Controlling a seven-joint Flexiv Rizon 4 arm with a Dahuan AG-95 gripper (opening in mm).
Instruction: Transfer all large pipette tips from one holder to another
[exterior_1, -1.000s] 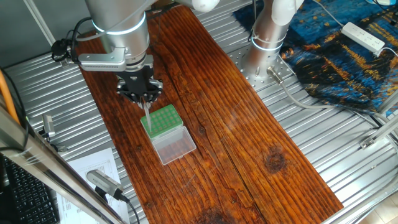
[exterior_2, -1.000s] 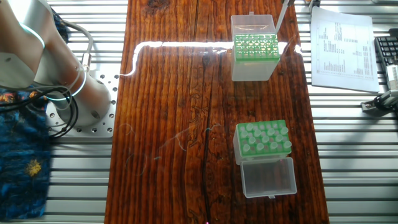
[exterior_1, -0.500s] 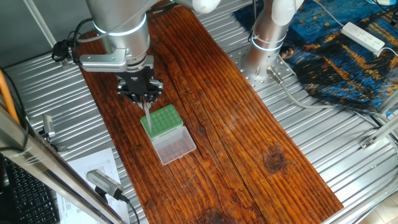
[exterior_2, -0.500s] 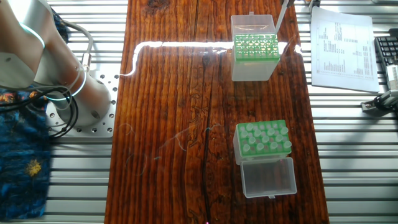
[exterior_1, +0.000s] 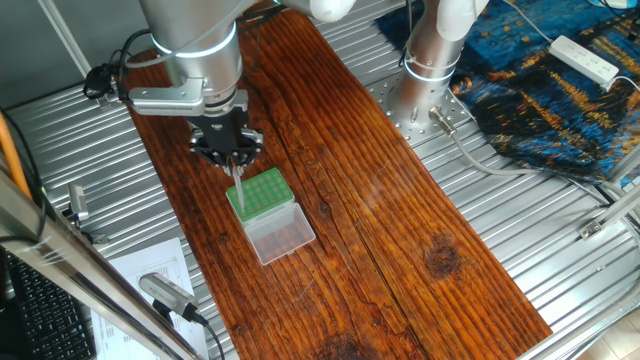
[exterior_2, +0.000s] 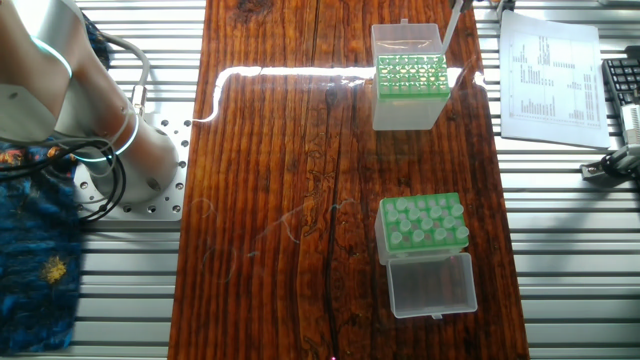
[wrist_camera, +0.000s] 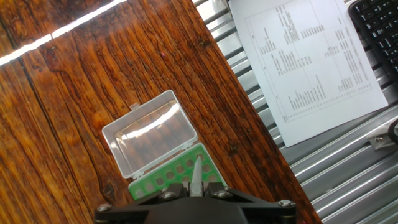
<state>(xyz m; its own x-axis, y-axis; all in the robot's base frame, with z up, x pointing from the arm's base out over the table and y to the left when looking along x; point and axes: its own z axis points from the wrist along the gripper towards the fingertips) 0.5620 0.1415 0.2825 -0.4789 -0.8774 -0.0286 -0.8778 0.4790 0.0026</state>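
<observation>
My gripper (exterior_1: 236, 160) is shut on one large pipette tip (exterior_1: 238, 185), a pale cone pointing down. It hangs just above the holder (exterior_1: 262, 190), the taller box with grey sides and a green holed top (exterior_2: 410, 76). That box's clear lid (wrist_camera: 152, 134) lies open beside it. The hand view shows the tip (wrist_camera: 196, 174) between my gripper's (wrist_camera: 194, 194) black fingers, over the green grid (wrist_camera: 163, 180). The other fixed view shows only the tip (exterior_2: 452, 22) at the top edge. The low green rack (exterior_2: 385, 245) holds several tips (exterior_2: 420, 222), with its lid (exterior_2: 432, 283) open.
Both boxes stand on a dark wooden board (exterior_2: 290, 200) laid over a slatted metal table. A printed sheet (exterior_2: 550, 70) and a keyboard (exterior_2: 622, 80) lie to the side of the taller box. The arm's base (exterior_2: 130, 150) and a blue cloth (exterior_1: 560, 90) are on the far side.
</observation>
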